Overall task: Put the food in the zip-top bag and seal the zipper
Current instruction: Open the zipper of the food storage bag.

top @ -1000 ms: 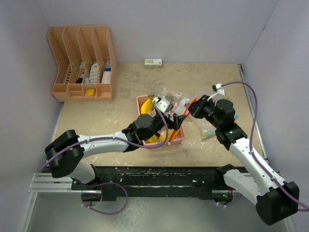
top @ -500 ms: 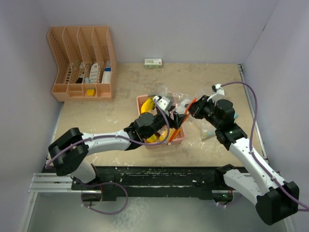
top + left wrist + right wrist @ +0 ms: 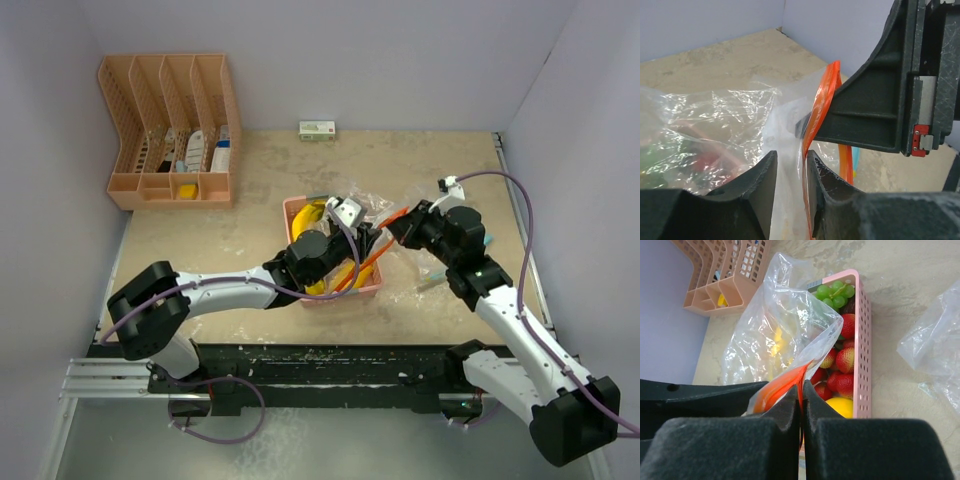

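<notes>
Your right gripper [image 3: 801,390] is clamped flat on the bag [image 3: 775,330], pinching its orange zipper strip [image 3: 822,100]. My read: it holds one end of the mouth up and taut so the film can't sag.

The left gripper [image 3: 790,157] faces it, almost tip to tip. Its jaws stand narrow, with bag film and the strip's lower run in the gap. Can't tell if it's actually biting. Looks set to take the opposite lip so you can spread the mouth.

Most of the food [image 3: 840,365] sits in the pink basket [image 3: 862,340], directly below the right fingertips: strawberries [image 3: 845,360], green grapes [image 3: 836,294] at the far end, a yellow piece nearest. Yellow shows through the film too; inside or behind it, can't tell. The bag hangs over the basket, so the drop is short.

The table [image 3: 260,170] is a mottled beige board between plain pale walls. A peach rack [image 3: 170,130] stands far beyond the left gripper, and a small box [image 3: 317,129] sits at the back wall. More loose plastic [image 3: 935,340] lies off to the right gripper's outer side.
</notes>
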Available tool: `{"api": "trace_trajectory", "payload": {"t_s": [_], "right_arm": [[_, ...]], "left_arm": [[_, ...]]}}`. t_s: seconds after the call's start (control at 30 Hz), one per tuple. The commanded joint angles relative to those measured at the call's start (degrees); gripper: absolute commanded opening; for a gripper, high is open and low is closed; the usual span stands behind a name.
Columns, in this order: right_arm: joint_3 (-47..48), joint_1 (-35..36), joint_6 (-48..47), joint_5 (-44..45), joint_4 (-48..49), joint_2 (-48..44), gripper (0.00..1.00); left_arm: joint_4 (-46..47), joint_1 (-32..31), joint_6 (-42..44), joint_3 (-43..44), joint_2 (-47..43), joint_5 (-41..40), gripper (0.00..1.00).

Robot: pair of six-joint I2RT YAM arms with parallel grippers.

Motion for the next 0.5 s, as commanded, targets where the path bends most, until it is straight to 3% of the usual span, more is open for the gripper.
{"api": "trace_trajectory", "payload": {"t_s": [0.0, 0.33, 0.4, 0.47], "right_arm": [[3.41, 0.01, -1.78, 1.21, -1.21, -1.89, 0.00], [7.74, 0.01, -11.27, 10.93, -15.11, -0.07, 0.00], [7.78, 0.01, -12.08, 13.30, -16.56, 0.34, 0.00], [7.42, 0.01, -12.28, 14.11, -16.60, 0.32, 0.00]], "left_arm": [[-1.82, -0.59, 5.15, 3.70, -0.67, -7.18, 0.32], [-5.82, -0.59, 14.24, 4.65, -3.26, -18.27, 0.27], [-6.24, -0.55, 15.05, 4.75, -4.12, -19.65, 0.29], [-6.85, -0.59, 15.59, 4.85, -4.60, -20.16, 0.38]]}}
